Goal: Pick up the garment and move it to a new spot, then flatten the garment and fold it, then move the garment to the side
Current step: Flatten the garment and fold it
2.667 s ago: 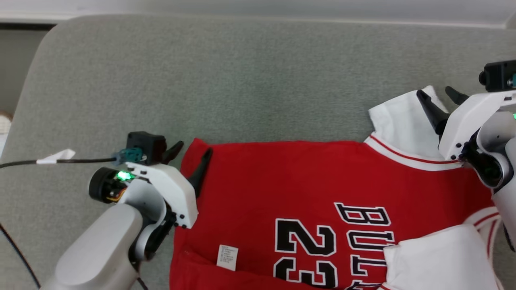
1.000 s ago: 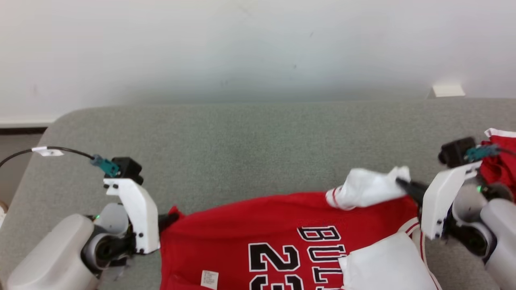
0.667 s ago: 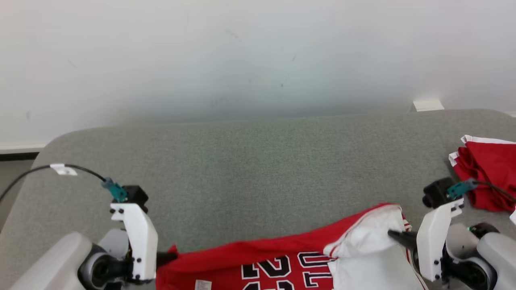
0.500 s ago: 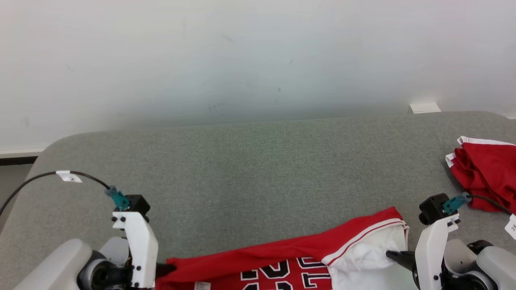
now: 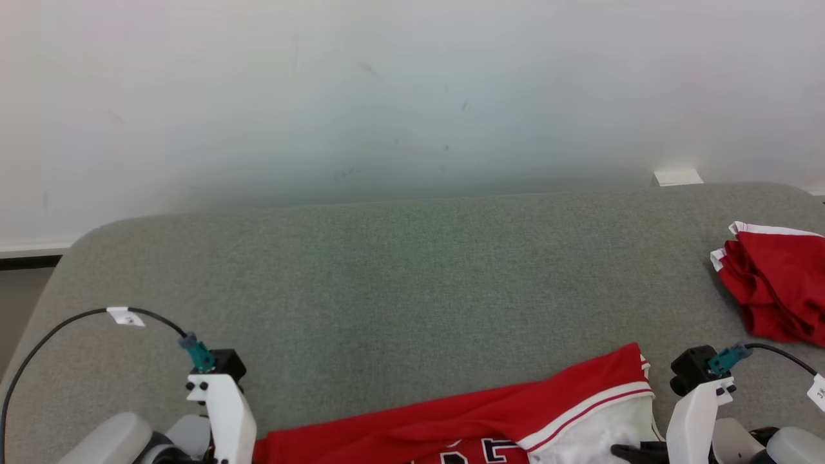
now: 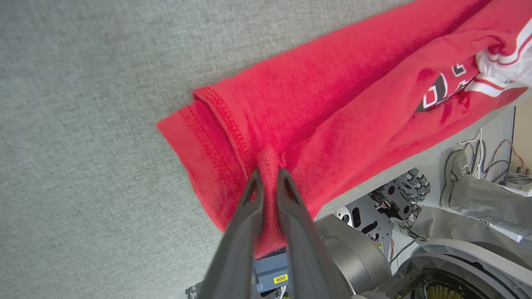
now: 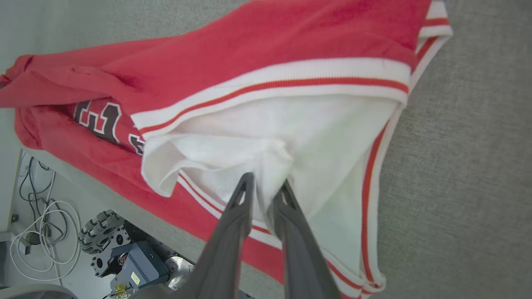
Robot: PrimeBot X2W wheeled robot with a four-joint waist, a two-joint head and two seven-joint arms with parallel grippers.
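**Left wrist view: hem corner pinched, fold under way**

- Your left gripper has its jaws closed almost to touching, with a ridge of the garment bunched between them, just beside the stitched hem corner.
- In the right wrist view your right gripper is the same: jaws nearly shut, pinching a pucker of the white sleeve.
- The garment lies along the near edge of the grey padded counter, low in the head view. It is doubled over, with the red back on top and the lettering tucked underneath.
- A second red garment sits well apart at the far right. Leave it alone.

**Step in hand (my reading):** this is the fold. You hold both ends of one edge over the lower layer, and the folded-over part already lies on it.

**The next move calls for:**
- Open both jaws and draw the arms away, since the fold is already down.
- Watch the near edge: the cloth runs right along it and could slide off if you pull further toward yourself.
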